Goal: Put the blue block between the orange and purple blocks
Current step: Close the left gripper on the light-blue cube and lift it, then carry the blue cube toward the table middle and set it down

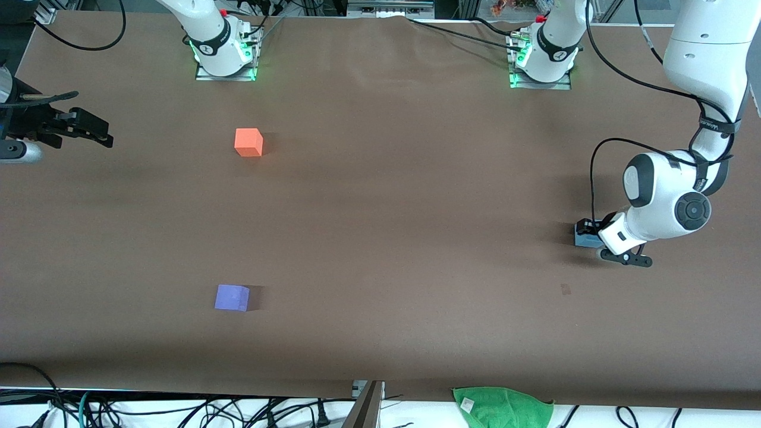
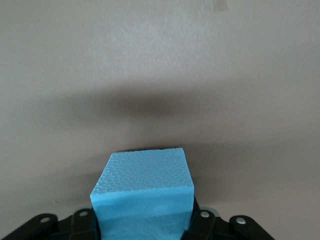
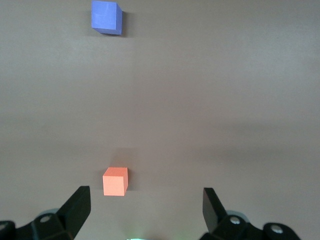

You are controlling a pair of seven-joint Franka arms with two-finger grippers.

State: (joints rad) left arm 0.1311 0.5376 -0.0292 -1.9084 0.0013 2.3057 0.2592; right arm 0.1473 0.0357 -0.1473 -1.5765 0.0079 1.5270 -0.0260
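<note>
Blue block (image 2: 142,192): we see the light sky-blue foam cube sitting between the left gripper's fingers, its pebbled top face and one side showing in the left wrist view. In the front view only a sliver of it (image 1: 585,239) shows, low at the table toward the left arm's end.

Left gripper (image 1: 585,233): we find it clenched on the blue block, one finger (image 2: 202,220) pressed to each side of the cube. We cannot tell whether the cube rests on the table or is just off it.

Left arm: we see it reaching from its base down to the blue block, wrist bent low.

Orange block (image 1: 248,142): we see it standing alone on the brown table (image 1: 404,208) toward the right arm's end, farther from the front camera than the purple block. It also shows in the right wrist view (image 3: 115,181).

Purple block (image 1: 232,297): we see it roughly in line with the orange one, well apart from it, with bare table between the two. In the right wrist view it appears as well (image 3: 106,17).

Right gripper (image 1: 89,128): we see it waiting at the right arm's end of the table, fingers (image 3: 77,207) spread wide with nothing between them.

Green cloth (image 1: 502,405): we see it hanging at the table edge nearest the front camera.
</note>
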